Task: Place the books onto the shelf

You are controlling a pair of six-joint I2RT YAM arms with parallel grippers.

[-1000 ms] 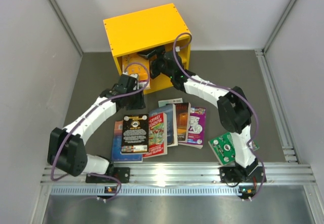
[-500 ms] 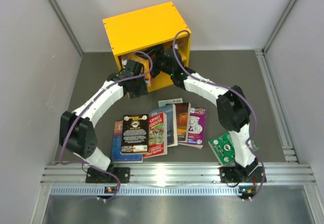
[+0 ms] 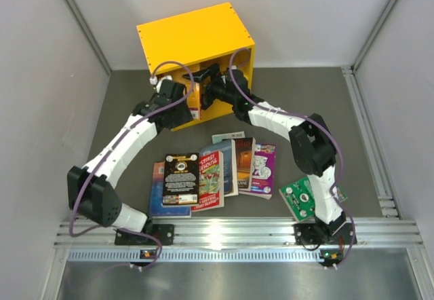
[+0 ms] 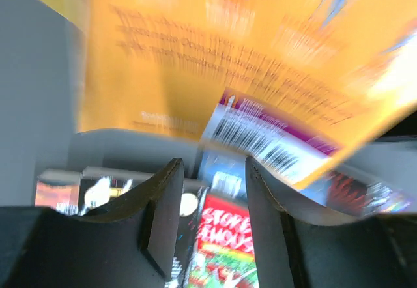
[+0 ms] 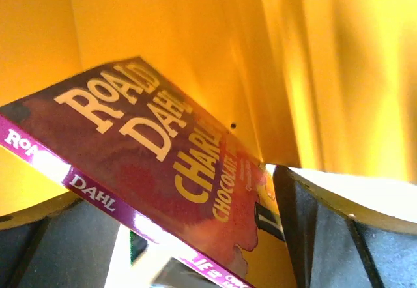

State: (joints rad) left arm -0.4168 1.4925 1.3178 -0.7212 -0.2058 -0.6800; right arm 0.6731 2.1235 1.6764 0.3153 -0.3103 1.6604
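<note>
- Top external: yellow shelf (image 3: 193, 39) stands at the far side of the grey tabletop (image 3: 122, 110), its open front facing the arms.
- Both arms reach to the shelf's front. The left gripper (image 3: 192, 100) is at the left of the opening and the right gripper (image 3: 205, 83) just inside it, the two close together. Jaws not readable from here.
- Seven books lie loose on the tabletop near the arm bases: a black book (image 3: 181, 179) on top of a blue book (image 3: 157, 201), then a red-and-white book (image 3: 212, 180), a teal book (image 3: 229, 157), a dark brown book (image 3: 244, 164) and a purple book (image 3: 263, 169), overlapping in a row, with a pale green one sticking out at the back.
- A green book (image 3: 298, 197) lies apart by the right arm's base, partly under that arm.
- Left wrist: view blurred. Jaws part-way apart, dark fingers (image 4: 163, 203) framing the red-and-white book down on the tabletop.
- An orange-backed book (image 4: 228, 73) with a barcode (image 4: 260, 141) on a purple strip fills the upper frame, tilted, its lower edge at the fingertips. Cannot tell whether the tips pinch it.
- Right wrist: inside the shelf, yellow walls all round.
- Jaws spread wide. A Roald Dahl paperback (image 5: 150, 164), dark red cover with a purple spine, lies aslant between the fingers, cover towards the camera, its far corner close by the right-hand fingertip (image 5: 287, 177). Contact cannot be told.
</note>
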